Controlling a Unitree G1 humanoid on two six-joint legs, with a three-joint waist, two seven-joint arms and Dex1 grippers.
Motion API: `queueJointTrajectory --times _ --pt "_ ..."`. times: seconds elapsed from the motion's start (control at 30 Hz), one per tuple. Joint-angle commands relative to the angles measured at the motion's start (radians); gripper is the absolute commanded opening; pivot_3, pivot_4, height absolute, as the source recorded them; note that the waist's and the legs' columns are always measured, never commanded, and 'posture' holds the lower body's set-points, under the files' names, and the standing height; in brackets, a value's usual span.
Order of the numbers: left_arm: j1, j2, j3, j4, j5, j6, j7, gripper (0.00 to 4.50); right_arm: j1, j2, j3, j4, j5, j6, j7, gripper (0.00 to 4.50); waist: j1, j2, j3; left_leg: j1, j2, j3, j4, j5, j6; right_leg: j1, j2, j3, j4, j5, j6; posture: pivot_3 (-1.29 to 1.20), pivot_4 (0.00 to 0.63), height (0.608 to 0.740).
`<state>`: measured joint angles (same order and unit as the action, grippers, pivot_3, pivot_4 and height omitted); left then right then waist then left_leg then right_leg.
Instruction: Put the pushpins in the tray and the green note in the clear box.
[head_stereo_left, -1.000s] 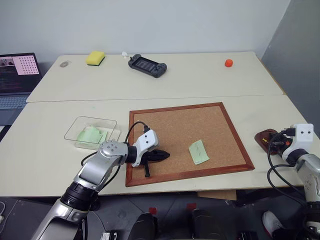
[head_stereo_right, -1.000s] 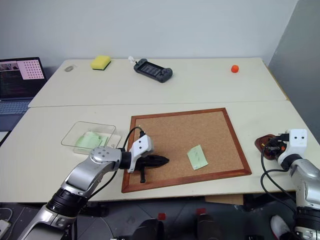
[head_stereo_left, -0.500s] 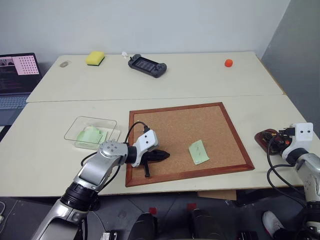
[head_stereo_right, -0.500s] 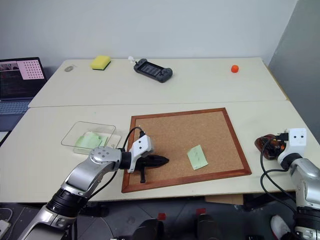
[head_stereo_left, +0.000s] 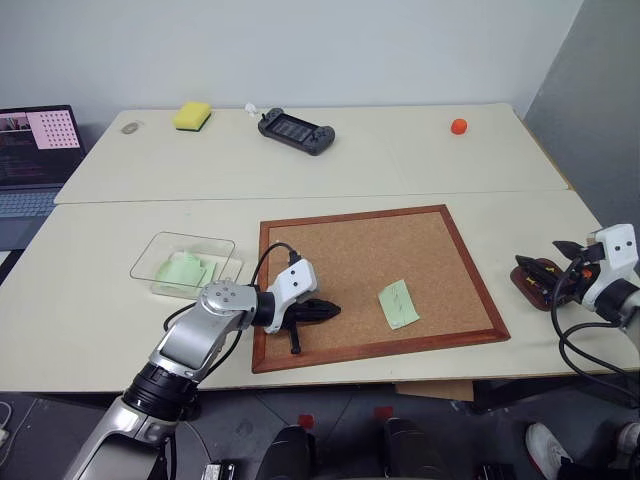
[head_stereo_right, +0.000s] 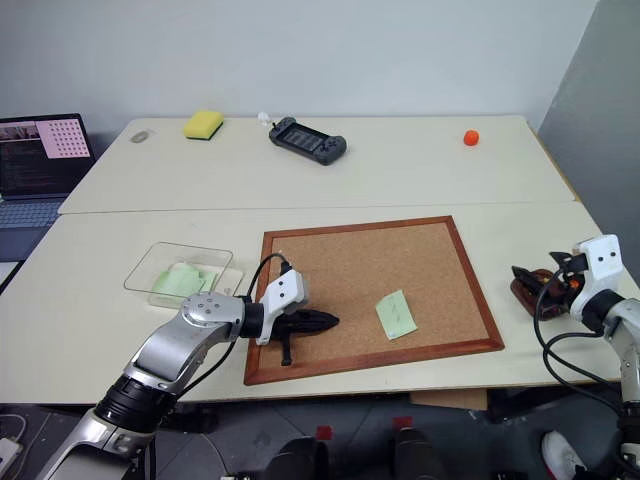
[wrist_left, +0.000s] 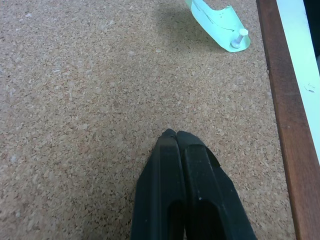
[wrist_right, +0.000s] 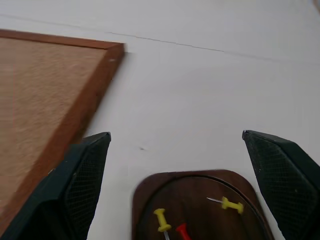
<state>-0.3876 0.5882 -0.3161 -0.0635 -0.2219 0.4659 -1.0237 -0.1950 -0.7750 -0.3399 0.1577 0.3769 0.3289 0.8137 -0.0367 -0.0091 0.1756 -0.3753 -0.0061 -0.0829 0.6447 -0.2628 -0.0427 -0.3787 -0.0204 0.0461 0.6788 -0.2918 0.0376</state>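
Showing pushpins (wrist_right: 172, 226) inside tray (wrist_right: 145, 192), right fingers (wrist_right: 87, 175) spread.

Your left arm reaches in from the lower left with the elbow bent, and its left end effector (head_stereo_left: 322, 310) points toward the right, tilted slightly downward, with the two black fingers (wrist_left: 170, 165) pressed together at the tips. Your right arm enters from the right edge, its white wrist raised, and the right end effector (wrist_right: 175, 165) has its fingers spread wide apart.
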Motion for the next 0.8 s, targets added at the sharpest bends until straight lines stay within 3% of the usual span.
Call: queueJointTrajectory --times 0.03,0.4,0.8 --pt "0.010 0.003 -0.037 0.031 0.034 0.011 -0.012 0.00 -0.014 -0.044 0.059 -0.087 0.035 -0.069 0.187 4.47 0.000 0.000 0.000 0.000 0.000 0.000 0.000 0.000 0.000 0.000 0.000 0.000 0.000 0.000 0.000 0.00 0.150 0.740" --pt "0.018 0.005 -0.031 0.017 0.034 0.014 -0.005 0.00 -0.023 0.057 0.351 -0.334 0.049 -0.123 0.361 4.47 0.004 -0.001 0.000 -0.001 0.001 -0.002 0.000 0.000 0.000 0.000 0.000 -0.001 0.000 0.000 0.000 0.00 0.150 0.740" --pt "0.017 0.018 -0.029 0.012 0.038 0.019 0.004 0.00 -0.026 0.149 0.477 -0.283 0.029 -0.141 0.400 4.47 0.005 -0.002 0.001 -0.001 0.001 -0.004 0.000 0.000 0.000 0.000 -0.001 -0.003 -0.001 0.000 0.000 0.00 0.150 0.740"
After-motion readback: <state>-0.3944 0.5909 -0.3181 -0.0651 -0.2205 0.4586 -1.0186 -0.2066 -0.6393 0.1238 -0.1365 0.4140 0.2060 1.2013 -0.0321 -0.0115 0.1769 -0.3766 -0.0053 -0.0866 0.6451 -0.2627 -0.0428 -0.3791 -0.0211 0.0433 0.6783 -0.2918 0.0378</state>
